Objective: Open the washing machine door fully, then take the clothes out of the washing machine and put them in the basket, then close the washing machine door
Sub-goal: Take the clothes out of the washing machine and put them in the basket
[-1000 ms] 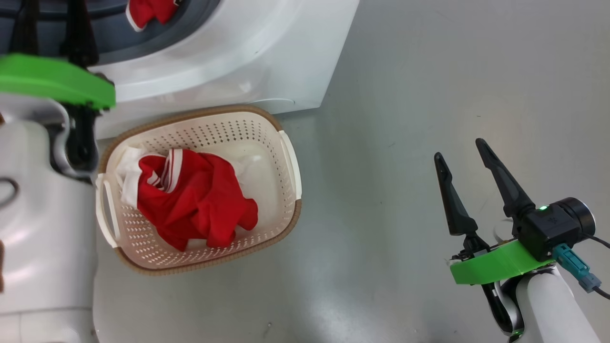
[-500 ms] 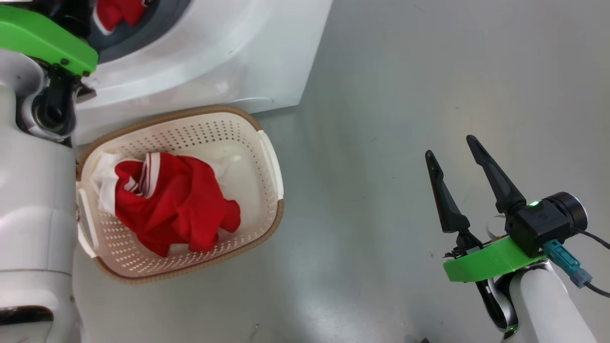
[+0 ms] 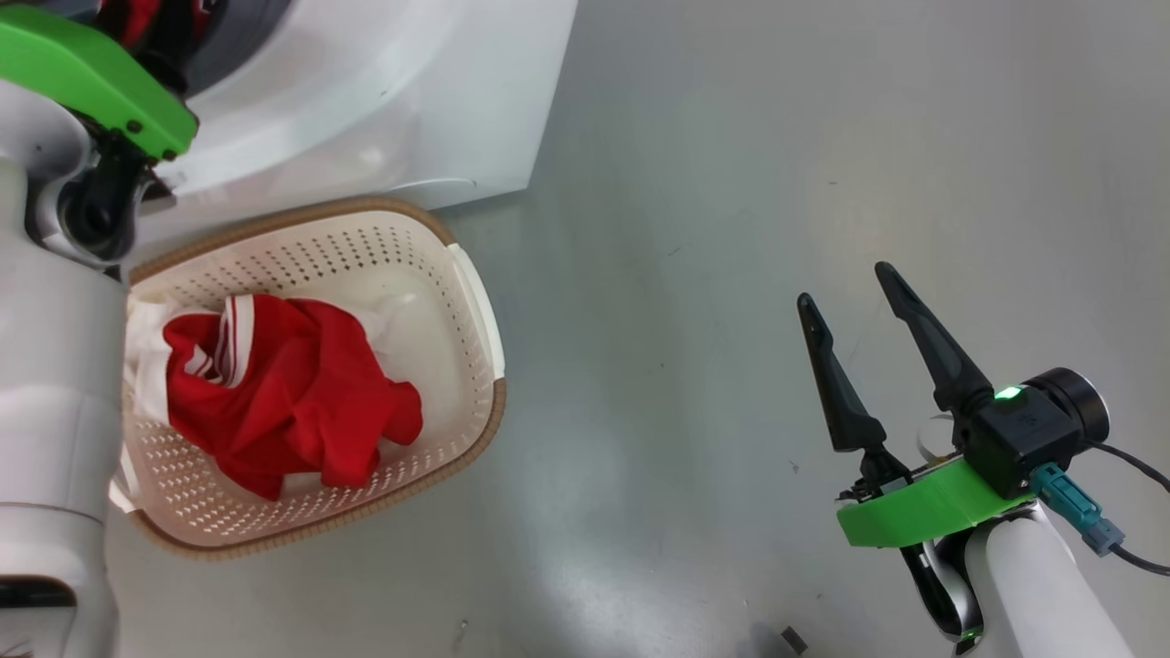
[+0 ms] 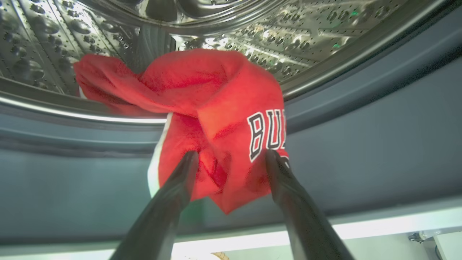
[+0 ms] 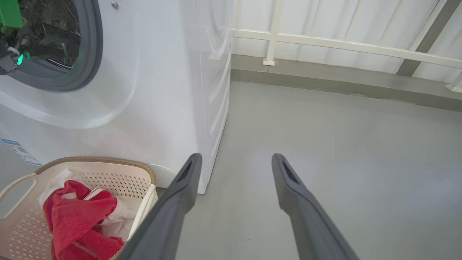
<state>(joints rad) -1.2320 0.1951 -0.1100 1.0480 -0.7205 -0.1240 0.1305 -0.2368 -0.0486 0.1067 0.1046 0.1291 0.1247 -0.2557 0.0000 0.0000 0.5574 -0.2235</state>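
Head view first: the basket (image 3: 457, 292) sits on the grey floor (image 3: 731, 183), tight against the front corner of the washing machine (image 3: 393, 110); red and white clothes (image 3: 283, 393) are heaped toward its left side; no writing can be read from up here. The right gripper (image 3: 843, 285) hangs over bare floor, well apart from the basket on its left, fingers spread with nothing between them. The left arm's green bracket (image 3: 91, 78) is up at the machine's opening. Against a second ago the whole picture has slid leftward (that is the camera turning, not the basket travelling), and the right gripper holds the same pose.

Over to the left wrist: a red jersey (image 4: 216, 94) is draped over the lip of the steel drum (image 4: 252, 39) and hangs down across the grey rubber ring (image 4: 361, 144); block letters "BU" read clearly before a fold cuts the word. The left gripper (image 4: 231, 153) is released wide, one fingertip either side of the hanging fold, the cloth between them but not pinched.

Right wrist now: a small blue label (image 5: 18, 150) sits low on the machine's front, its print too small to read; the basket lies just below it, left of the parted fingers.
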